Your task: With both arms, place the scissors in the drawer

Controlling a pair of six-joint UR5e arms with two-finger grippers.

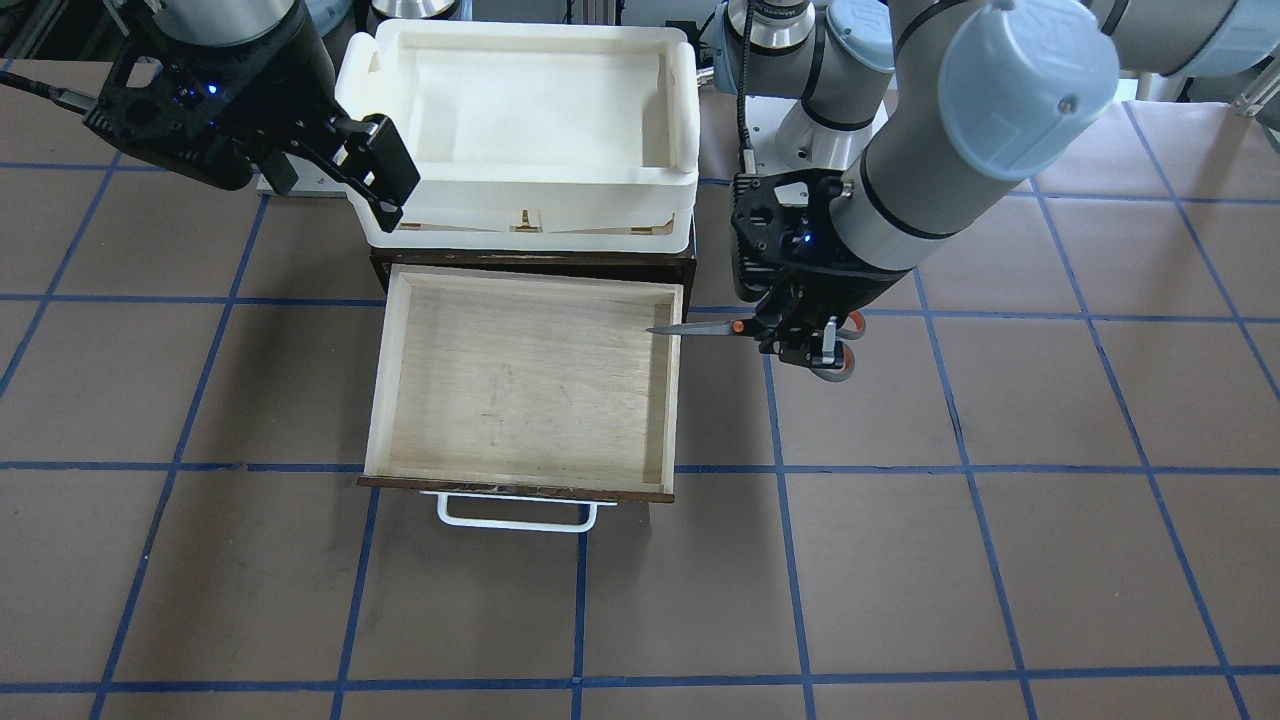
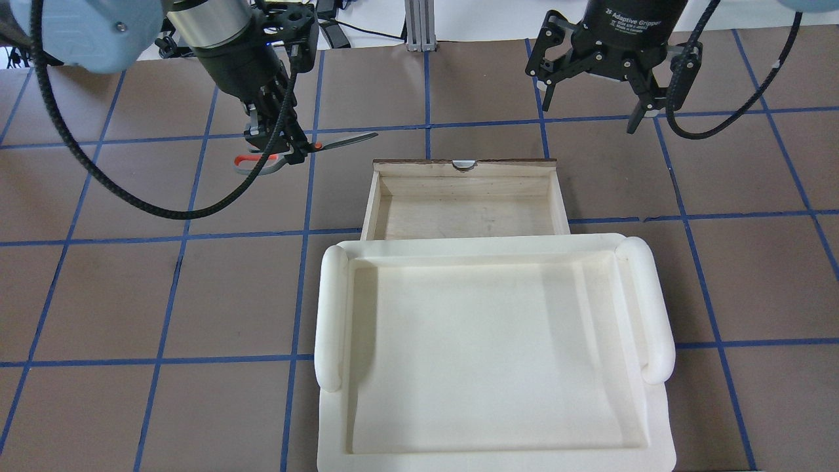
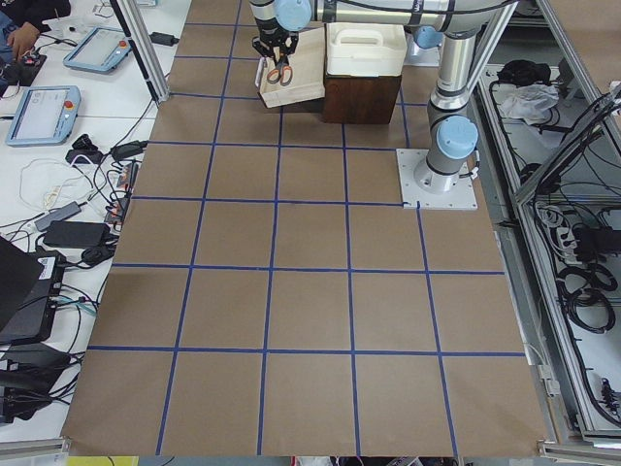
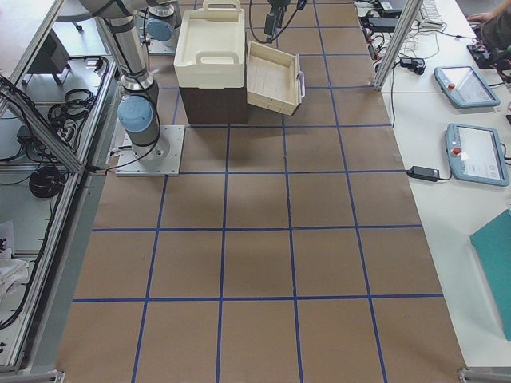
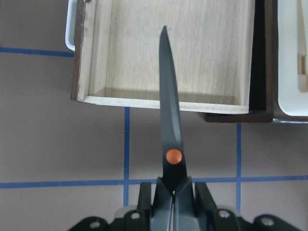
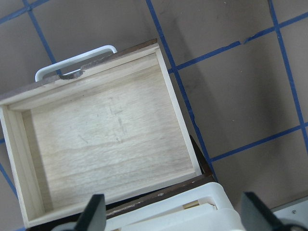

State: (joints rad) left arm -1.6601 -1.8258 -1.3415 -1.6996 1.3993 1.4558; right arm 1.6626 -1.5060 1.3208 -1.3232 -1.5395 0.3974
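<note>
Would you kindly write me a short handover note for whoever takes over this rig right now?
Left tool: shut on the scissors near the pivot, blades closed, tip at the drawer's side wall.
Right tool: open, holding nothing, raised off the table.
The drawer: pulled out, nothing in it.
Done: drawer open, scissors lifted.
Left: carry the scissors over the drawer, release; probably close it.

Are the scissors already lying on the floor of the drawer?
No, the left gripper holds the scissors beside the drawer, with only the blade tip reaching over its side wall.
</note>
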